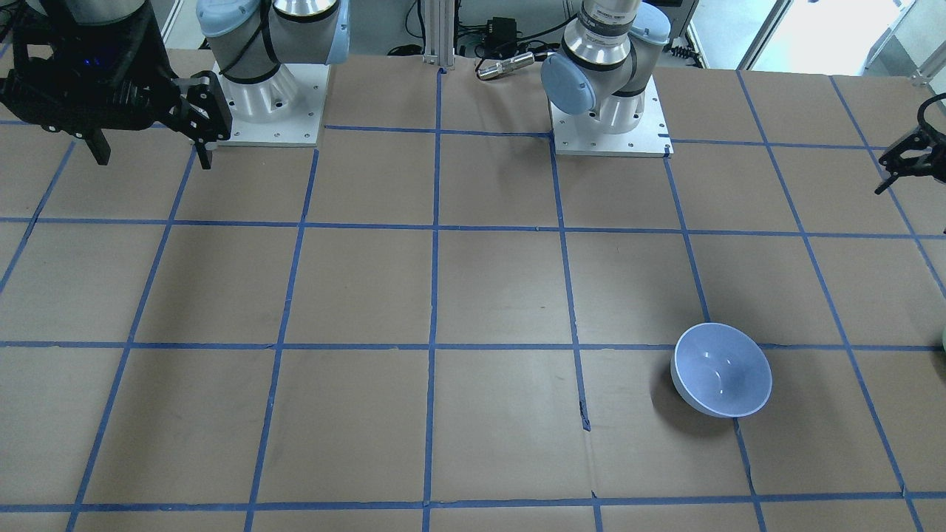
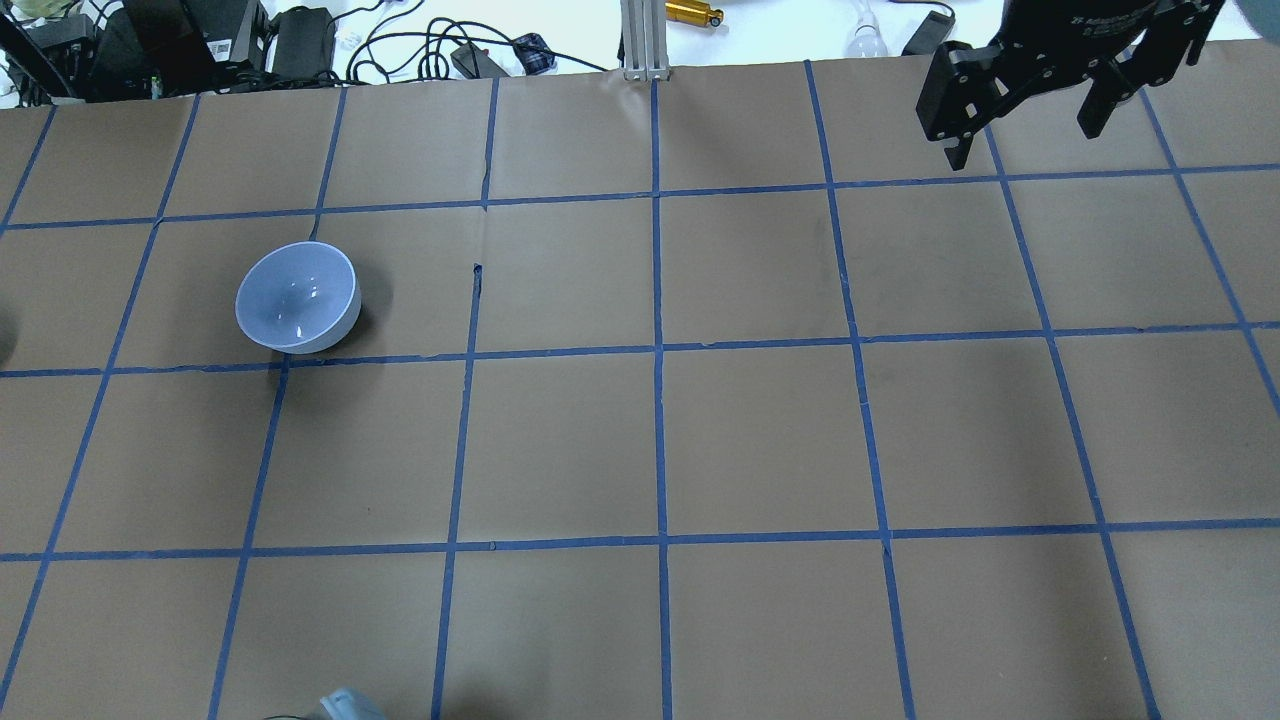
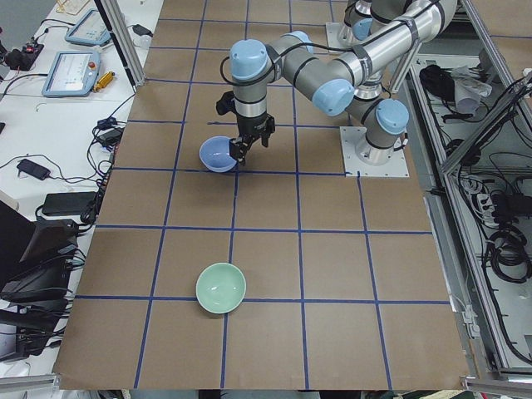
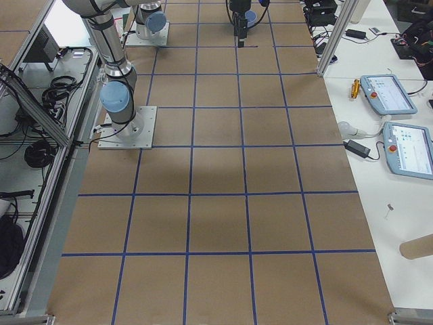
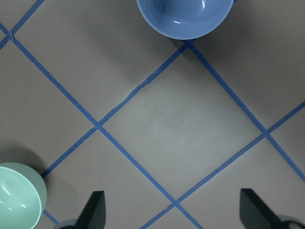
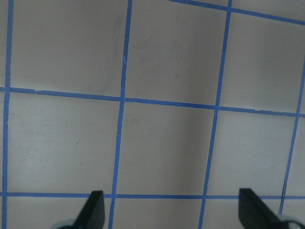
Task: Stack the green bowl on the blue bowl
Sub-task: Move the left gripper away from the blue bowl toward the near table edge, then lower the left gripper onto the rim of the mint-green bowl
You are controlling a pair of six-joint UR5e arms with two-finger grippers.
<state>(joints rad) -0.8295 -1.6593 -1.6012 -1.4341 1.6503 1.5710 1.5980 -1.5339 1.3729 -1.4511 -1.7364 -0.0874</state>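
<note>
The blue bowl (image 1: 720, 369) stands upright on the brown gridded table; it also shows in the overhead view (image 2: 297, 297), the left side view (image 3: 218, 155) and the left wrist view (image 5: 183, 16). The green bowl (image 3: 220, 288) stands upright about two grid squares away, toward the table's left end, and shows in the left wrist view (image 5: 19, 198). My left gripper (image 5: 172, 210) is open and empty, up in the air between the two bowls, nearer the blue one (image 3: 247, 141). My right gripper (image 2: 1030, 120) is open and empty, high over the far right of the table (image 6: 171, 210).
The two arm bases (image 1: 273, 96) (image 1: 610, 111) stand at the robot's edge of the table. A metal post (image 2: 645, 40), cables and boxes lie beyond the far edge. Teach pendants (image 3: 71, 73) lie on a side bench.
</note>
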